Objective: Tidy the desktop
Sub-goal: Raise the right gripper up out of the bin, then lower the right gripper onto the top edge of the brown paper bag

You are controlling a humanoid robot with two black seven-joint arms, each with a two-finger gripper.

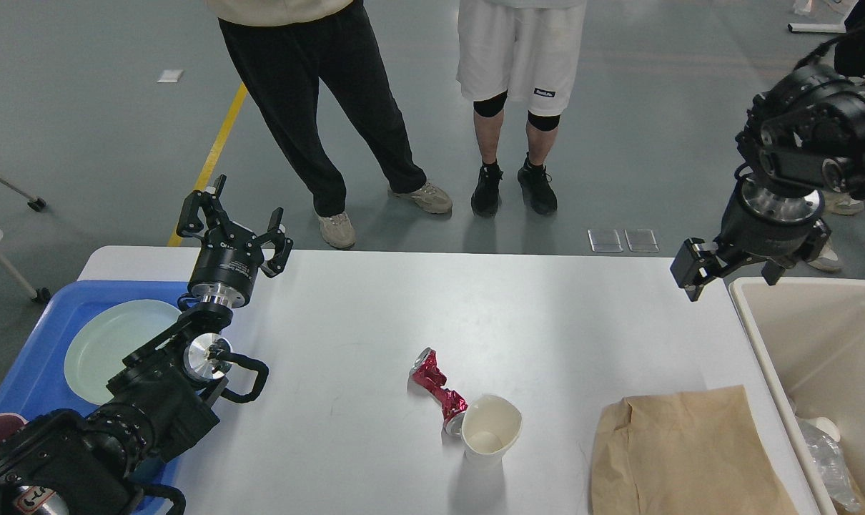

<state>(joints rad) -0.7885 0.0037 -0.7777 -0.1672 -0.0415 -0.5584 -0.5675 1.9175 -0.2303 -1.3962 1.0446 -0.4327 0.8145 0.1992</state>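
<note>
Head view:
Tabletop [375, 315]: fills the middle; crushed can [438, 390] touches cup [491, 427] at 6 o'clock, bag [683, 454] at 4.
Left tool [234, 230]: fingers spread, empty.
Right tool [725, 266]: fingers spread, empty.
Tip: I'd grab the can first, from above, without bumping the cup.

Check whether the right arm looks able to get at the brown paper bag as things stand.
Probably yes: the right gripper hangs above the desktop's far right corner, and nothing stands between it and the brown paper bag.
</note>
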